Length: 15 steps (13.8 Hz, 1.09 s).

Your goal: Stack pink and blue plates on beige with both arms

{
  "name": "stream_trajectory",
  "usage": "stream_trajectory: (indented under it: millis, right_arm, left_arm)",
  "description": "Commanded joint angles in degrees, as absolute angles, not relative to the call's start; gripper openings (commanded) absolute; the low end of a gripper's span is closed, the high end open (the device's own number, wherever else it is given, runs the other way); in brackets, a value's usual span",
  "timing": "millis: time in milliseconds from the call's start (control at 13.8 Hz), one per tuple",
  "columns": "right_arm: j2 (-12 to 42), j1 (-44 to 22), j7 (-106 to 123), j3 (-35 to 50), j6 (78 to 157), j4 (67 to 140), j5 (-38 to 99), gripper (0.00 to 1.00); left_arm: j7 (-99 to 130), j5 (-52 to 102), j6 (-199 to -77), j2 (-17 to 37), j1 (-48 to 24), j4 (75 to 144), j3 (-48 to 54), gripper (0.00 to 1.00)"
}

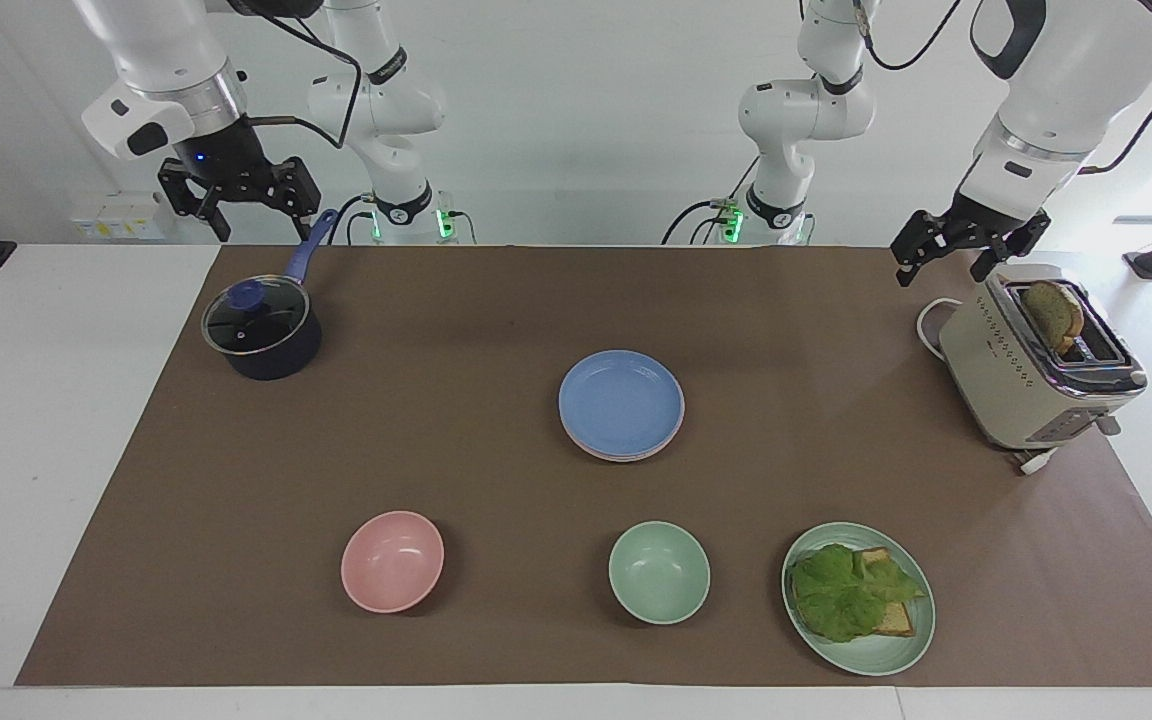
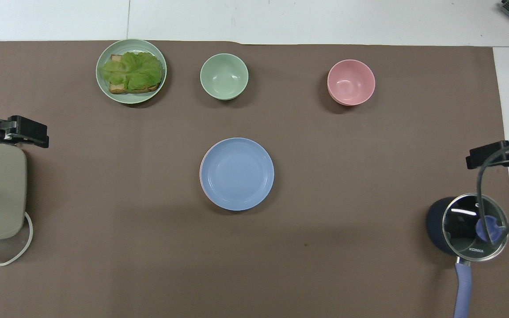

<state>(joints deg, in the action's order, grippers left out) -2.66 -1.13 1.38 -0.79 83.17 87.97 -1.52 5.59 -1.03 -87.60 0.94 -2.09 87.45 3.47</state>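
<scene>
Facing view: a stack of plates is seen in the middle of the brown mat, with the blue plate on top. Beneath it only thin rims are shown: a sliver of the pink plate and, under that, a pale edge that may be the beige plate, though its colour cannot be told for certain. In the overhead view the blue plate is seen covering the stack almost fully, with a narrow pink rim showing at the edge toward the left arm's end.

The left gripper is held in the air over the side of the mat beside the toaster, its fingers apart and nothing between them. The right gripper is held in the air near the lidded saucepan, its fingers likewise spread and empty. The stack lies well apart from both grippers, roughly midway between them and about as far from the robots; neither is over it or touching it.

A slice of bread is seen standing in the toaster. Farther from the robots than the stack, a pink bowl, a green bowl and a green plate carrying lettuce on toast are set in a row.
</scene>
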Motion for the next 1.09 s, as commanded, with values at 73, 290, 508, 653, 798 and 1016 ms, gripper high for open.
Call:
stream_trajectory:
  millis: [73, 290, 508, 653, 798, 1016]
  right_arm:
    - [-3.69, -0.35, 2.64, -0.44, 83.94, 89.3, -1.49, 1.0]
    - [-3.69, -0.26, 2.64, -0.44, 83.94, 89.3, -1.49, 1.0]
    - [-3.69, -0.26, 2.64, -0.44, 84.02, 89.47, -1.23, 1.0]
    - [-4.65, -0.35, 2.55, -0.35, 84.02, 90.78, -1.14, 1.0]
    - [-5.62, -0.35, 2.64, -0.35, 84.11, 92.28, -1.14, 1.0]
    - [-5.63, -0.35, 2.64, -0.35, 84.29, 92.46, -1.06, 1.0]
  left_arm:
    - [5.1, -1.58, -86.75, 0.35, -1.85, 87.54, 3.52, 1.0]
    - [5.1, -1.58, -86.75, 0.35, -1.85, 87.45, 3.52, 1.0]
    - [5.1, -1.58, -86.75, 0.35, -1.85, 87.45, 3.52, 1.0]
    - [5.1, -1.58, -86.66, 0.35, -1.85, 87.54, 3.52, 1.0]
    - [5.1, -1.58, -86.75, 0.35, -1.85, 87.45, 3.52, 1.0]
    - [5.1, -1.58, -86.75, 0.35, -1.85, 87.54, 3.52, 1.0]
